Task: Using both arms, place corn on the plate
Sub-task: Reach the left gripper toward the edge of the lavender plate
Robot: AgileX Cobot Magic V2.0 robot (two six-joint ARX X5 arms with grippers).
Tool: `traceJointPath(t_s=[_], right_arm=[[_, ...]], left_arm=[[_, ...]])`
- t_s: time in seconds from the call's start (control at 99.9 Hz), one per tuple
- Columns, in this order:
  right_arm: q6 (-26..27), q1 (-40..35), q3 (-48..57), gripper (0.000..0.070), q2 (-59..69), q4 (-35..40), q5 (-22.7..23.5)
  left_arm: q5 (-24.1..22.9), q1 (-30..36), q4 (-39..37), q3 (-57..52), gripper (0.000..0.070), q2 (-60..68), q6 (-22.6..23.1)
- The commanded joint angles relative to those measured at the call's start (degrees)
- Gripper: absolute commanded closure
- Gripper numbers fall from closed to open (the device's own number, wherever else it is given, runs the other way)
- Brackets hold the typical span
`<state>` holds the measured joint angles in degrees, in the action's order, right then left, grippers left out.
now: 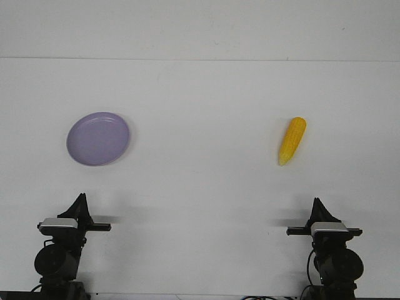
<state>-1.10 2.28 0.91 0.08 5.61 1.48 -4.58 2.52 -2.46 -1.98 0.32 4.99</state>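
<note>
Two arms wait low, both jaws shut. Corn (292, 141) lies well ahead of the right gripper (318, 202); the plate (99, 139) sits ahead of the left gripper (80, 199), so a handover looks needed.

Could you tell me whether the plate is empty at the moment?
Empty: the plate shows bare purple; the corn lies apart on the table.

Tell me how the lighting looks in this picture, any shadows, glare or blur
Front view: even, bright light over the white table, no strong glare; soft shadows sit at the right edge of the plate and beside the corn; fainter ones lie by the left gripper and right gripper; everything looks reasonably sharp.
</note>
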Motion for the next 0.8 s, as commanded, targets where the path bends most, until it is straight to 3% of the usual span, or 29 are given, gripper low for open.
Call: traceJointPath(t_s=[0.0, 0.36, 0.64, 0.791], right_arm=[[-0.2, 0.0, -0.2, 0.0684, 0.0, -0.5, 0.0], [-0.2, 0.0, -0.2, 0.0684, 0.0, -0.5, 0.0], [-0.2, 0.0, -0.2, 0.0684, 0.0, -0.5, 0.0], [-0.2, 0.0, -0.2, 0.0684, 0.0, -0.5, 0.0]], left_arm=[[-0.1, 0.0, -0.6, 1.2, 0.0685, -0.1, 0.1], [0.1, 0.0, -0.7, 1.2, 0.0685, -0.1, -1.0], [0.0, 0.0, -5.2, 0.7, 0.0691, -0.1, -10.6], [-3.7, 0.0, -3.1, -5.8, 0.0690, 3.0, -16.6]])
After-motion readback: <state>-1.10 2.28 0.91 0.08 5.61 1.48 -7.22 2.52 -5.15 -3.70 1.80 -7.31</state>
